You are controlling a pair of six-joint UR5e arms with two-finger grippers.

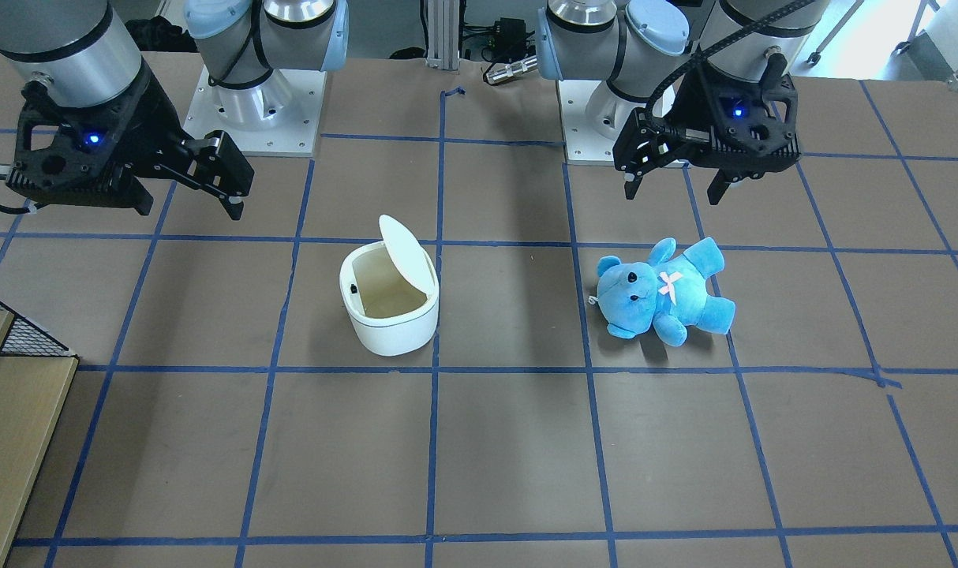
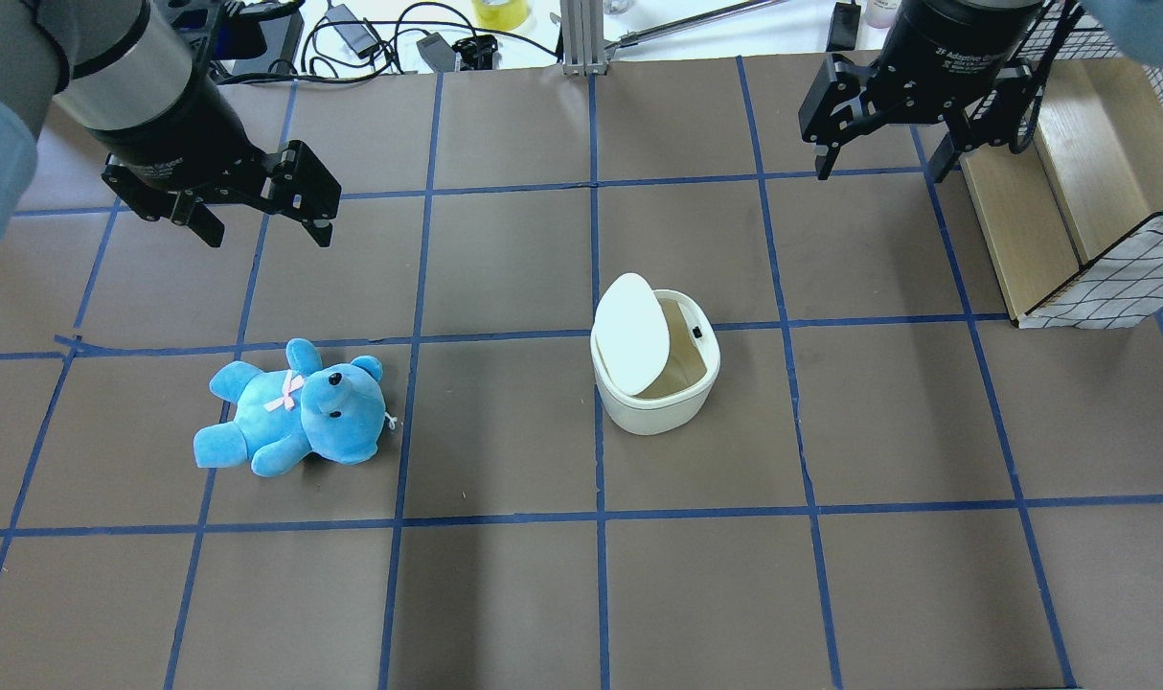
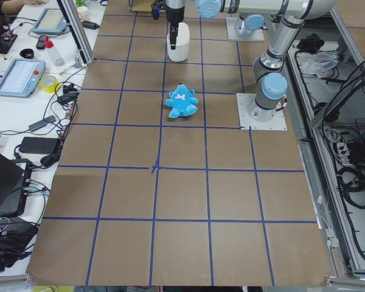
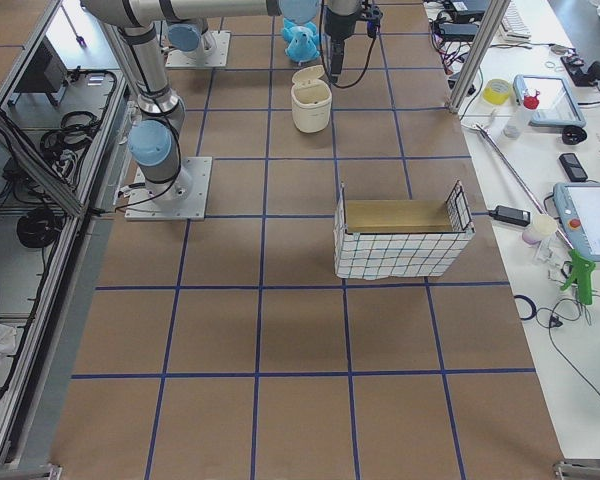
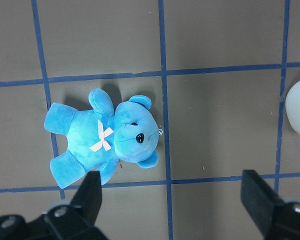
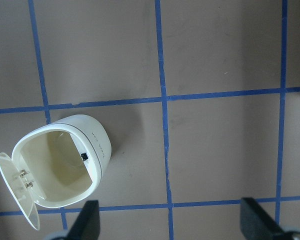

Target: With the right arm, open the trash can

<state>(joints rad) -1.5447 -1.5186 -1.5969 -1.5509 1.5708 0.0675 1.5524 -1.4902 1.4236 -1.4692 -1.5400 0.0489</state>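
The right gripper (image 2: 878, 171) hangs empty, its jaws spread wide, above the surface (image 2: 505, 594). The trash can (image 2: 656, 401) stands well apart from it, nearer the middle, its lid (image 2: 631, 335) tipped up. The right wrist view shows two small metal pieces on the lid's inner face, unseen from overhead.

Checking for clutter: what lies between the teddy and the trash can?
Only bare table and blue tape between teddy and trash can, in the overhead view.

Table (image 2: 505, 594): trash can (image 2: 654, 410), teddy (image 2: 294, 422), basket (image 2: 1104, 280)
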